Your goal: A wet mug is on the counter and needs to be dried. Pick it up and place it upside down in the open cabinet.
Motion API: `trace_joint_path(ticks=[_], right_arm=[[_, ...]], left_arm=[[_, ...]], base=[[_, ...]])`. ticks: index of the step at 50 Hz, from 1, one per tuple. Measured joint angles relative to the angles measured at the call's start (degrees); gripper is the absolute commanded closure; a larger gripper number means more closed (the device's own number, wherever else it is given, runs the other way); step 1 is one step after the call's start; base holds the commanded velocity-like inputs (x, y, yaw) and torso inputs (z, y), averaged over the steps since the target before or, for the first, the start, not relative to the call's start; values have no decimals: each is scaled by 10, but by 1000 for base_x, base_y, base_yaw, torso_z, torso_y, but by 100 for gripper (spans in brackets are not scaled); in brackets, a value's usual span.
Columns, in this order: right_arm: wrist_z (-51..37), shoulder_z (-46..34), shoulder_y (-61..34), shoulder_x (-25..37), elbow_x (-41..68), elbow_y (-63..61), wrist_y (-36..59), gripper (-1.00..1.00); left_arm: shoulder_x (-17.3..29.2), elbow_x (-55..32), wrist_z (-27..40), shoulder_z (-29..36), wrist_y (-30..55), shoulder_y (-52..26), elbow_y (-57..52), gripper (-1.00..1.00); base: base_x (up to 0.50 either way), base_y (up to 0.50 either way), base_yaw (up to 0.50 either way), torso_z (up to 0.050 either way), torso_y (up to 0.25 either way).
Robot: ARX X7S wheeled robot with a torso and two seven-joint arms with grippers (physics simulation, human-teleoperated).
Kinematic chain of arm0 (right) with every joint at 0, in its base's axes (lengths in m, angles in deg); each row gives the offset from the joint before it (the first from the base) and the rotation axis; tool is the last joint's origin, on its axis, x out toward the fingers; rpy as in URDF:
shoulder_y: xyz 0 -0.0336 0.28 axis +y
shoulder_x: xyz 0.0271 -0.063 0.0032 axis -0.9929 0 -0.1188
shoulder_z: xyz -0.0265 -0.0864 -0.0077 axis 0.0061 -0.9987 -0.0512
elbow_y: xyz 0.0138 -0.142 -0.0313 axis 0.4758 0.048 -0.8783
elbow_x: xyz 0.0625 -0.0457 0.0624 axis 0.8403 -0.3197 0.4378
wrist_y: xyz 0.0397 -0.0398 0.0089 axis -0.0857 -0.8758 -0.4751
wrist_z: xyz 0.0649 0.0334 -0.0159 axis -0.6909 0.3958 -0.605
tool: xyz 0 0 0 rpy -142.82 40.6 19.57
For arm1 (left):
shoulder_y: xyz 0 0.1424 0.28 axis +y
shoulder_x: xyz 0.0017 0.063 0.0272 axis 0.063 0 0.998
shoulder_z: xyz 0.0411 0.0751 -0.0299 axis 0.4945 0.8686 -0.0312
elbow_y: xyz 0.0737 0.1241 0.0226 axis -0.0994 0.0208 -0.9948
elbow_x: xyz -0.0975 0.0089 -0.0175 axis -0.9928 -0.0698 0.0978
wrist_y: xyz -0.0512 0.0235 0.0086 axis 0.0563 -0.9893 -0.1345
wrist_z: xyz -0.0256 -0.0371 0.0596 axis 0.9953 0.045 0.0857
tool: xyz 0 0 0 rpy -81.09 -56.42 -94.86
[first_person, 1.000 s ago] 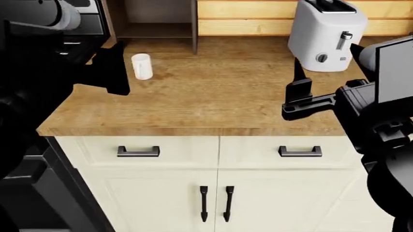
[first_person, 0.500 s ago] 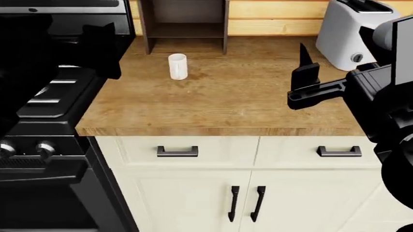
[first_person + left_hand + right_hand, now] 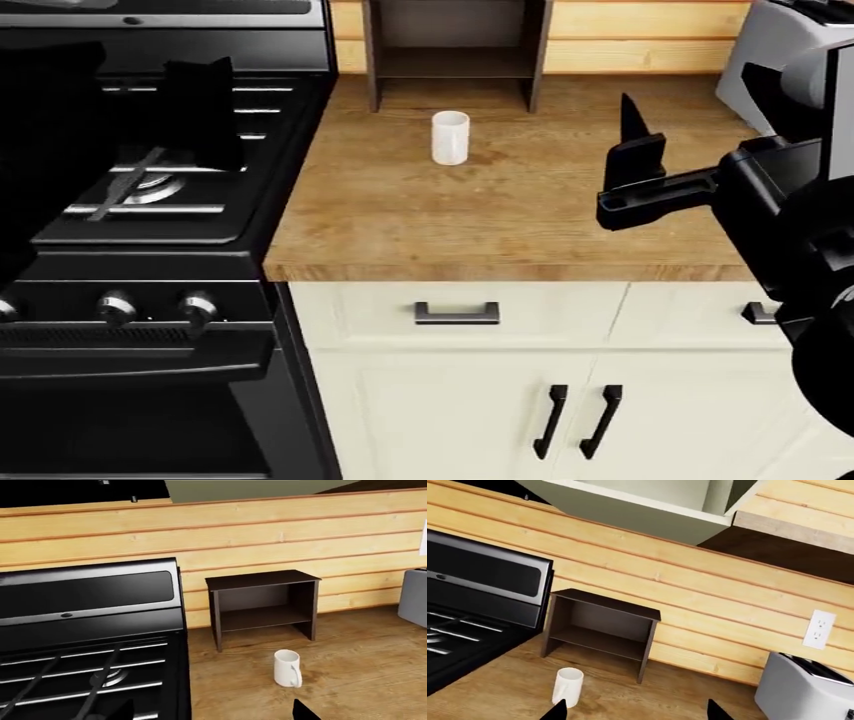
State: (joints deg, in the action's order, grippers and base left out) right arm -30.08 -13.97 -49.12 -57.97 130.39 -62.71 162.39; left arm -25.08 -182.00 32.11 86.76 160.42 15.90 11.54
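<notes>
The small white mug stands upright on the wood-grain counter, just in front of the dark brown open cabinet. The left wrist view shows the mug with its handle, and the cabinet empty behind it. My left gripper is open and hovers over the stove's edge, short of the mug. My right gripper is open and empty, to the right of the mug. In the right wrist view the mug lies just beyond one tip of the right gripper, in front of the cabinet.
A black stove adjoins the counter on the left. A large white toaster stands at the back right, under a wall outlet. Plank wall runs behind the counter. Cream drawers with dark handles sit below.
The head view has shifted left: the stove now fills the left side, and mug and cabinet sit further right in frame. My left gripper is over the stove. Both grippers stay open.
</notes>
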Motion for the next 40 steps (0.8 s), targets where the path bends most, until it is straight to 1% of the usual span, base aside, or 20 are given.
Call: trace_joint_path(ticks=[7, 15, 29, 40], right_arm=[[-5, 0, 1, 4, 9, 4, -8, -100], [-10, 2, 2, 8, 19, 6, -14, -100], [-23, 3, -2, 14, 38, 9, -17, -100], [-47, 9, -19, 16, 76, 12, -2, -100]], left_arm=[[3, 4, -2, 7, -4, -4, 3, -100], [6, 2, 1, 16, -9, -9, 5, -100], [10, -16, 19, 33, -19, -19, 10, -100], [13, -27, 26, 45, -23, -29, 14, -100]], base=[[79, 188, 0, 0, 0], [221, 22, 0, 0, 0], [342, 0, 0, 0, 0], [346, 0, 0, 0, 0]])
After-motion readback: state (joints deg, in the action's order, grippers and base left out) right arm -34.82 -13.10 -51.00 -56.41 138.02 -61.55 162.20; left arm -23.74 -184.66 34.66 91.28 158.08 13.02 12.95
